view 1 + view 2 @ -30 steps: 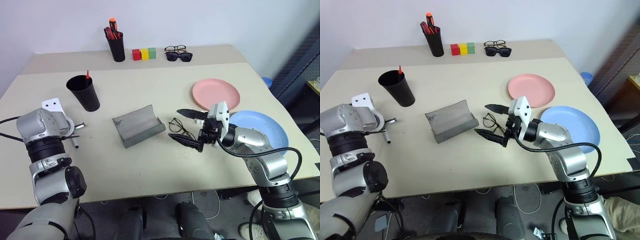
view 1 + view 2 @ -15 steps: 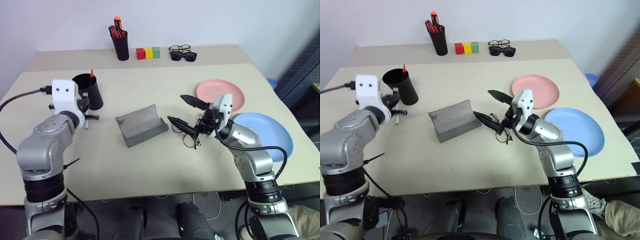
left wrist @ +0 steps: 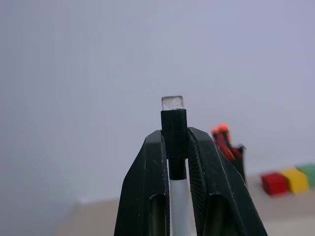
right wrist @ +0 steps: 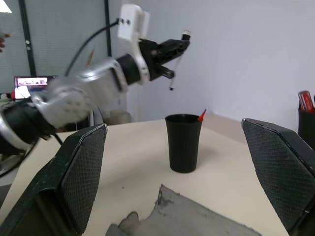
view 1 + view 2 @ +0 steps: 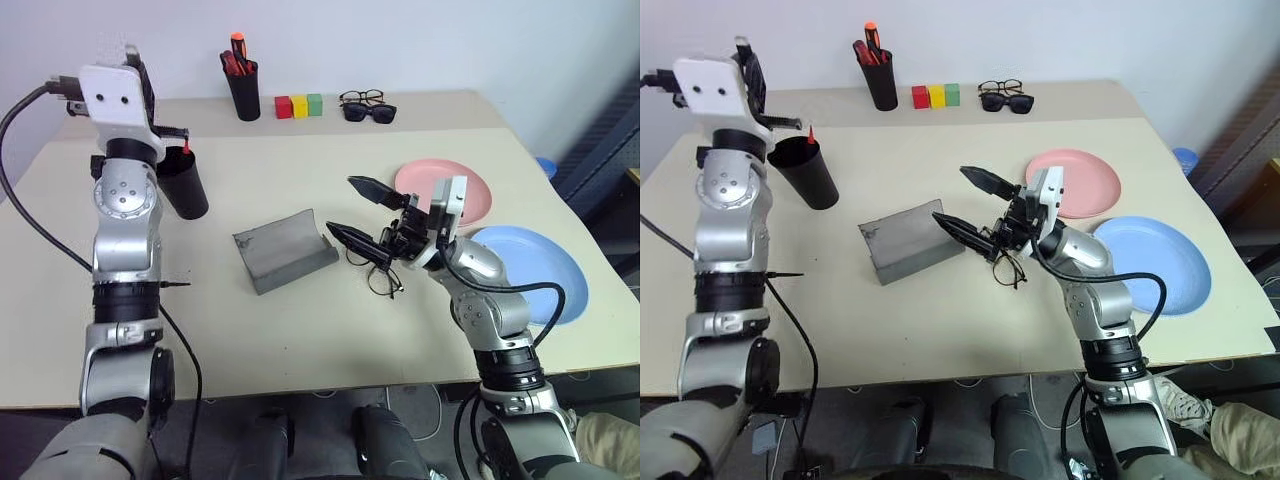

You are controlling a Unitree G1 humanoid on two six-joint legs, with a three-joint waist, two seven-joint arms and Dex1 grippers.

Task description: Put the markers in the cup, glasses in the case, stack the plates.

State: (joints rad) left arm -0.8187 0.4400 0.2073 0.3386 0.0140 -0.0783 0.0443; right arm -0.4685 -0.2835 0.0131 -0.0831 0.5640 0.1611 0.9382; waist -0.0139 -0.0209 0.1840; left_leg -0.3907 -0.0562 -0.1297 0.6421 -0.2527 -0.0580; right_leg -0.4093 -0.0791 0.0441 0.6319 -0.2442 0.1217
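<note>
The left claw (image 3: 176, 147) grips a slim white-barrelled marker with a dark cap (image 3: 174, 129), held roughly upright above the tapered matte black cup (image 5: 182, 183) near the table's (image 5: 300, 330) left edge. A red-tipped marker (image 5: 186, 148) stands inside the cup. The right claw (image 5: 358, 212) gapes empty over the thin wire-frame glasses (image 5: 375, 270).

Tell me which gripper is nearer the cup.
Left. The left gripper, shut on a marker, is raised just above the cup. The right gripper hangs open over the glasses, past the case from it.
</note>
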